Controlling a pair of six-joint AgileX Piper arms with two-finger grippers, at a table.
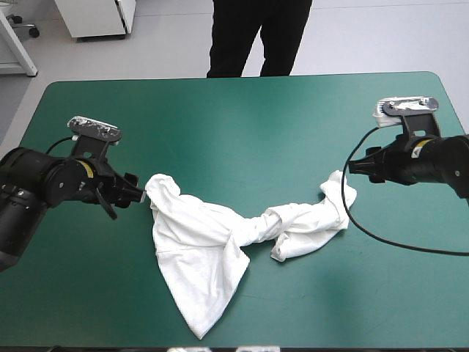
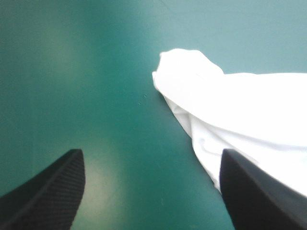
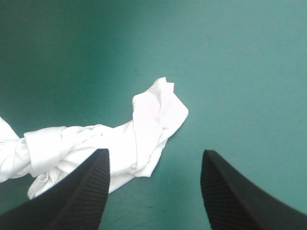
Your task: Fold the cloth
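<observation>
The white T-shirt [image 1: 220, 246] lies stretched and twisted across the middle of the teal-green table, a rope-like twist at its centre and a broad flap pointing toward the near edge. My left gripper [image 1: 139, 193] stands open just off the shirt's left tip, nothing between its fingers. In the left wrist view the T-shirt [image 2: 240, 115] lies ahead of the gripper [image 2: 151, 191] and beside one finger. My right gripper [image 1: 352, 168] is open, a little beyond the shirt's right end. In the right wrist view the gripper [image 3: 153, 191] is open over bare cover, the T-shirt [image 3: 144, 129] ahead near one finger.
Bare teal-green cover [image 1: 242, 125] stretches from the shirt to the far edge. The near left and near right corners of the table hold nothing but cover.
</observation>
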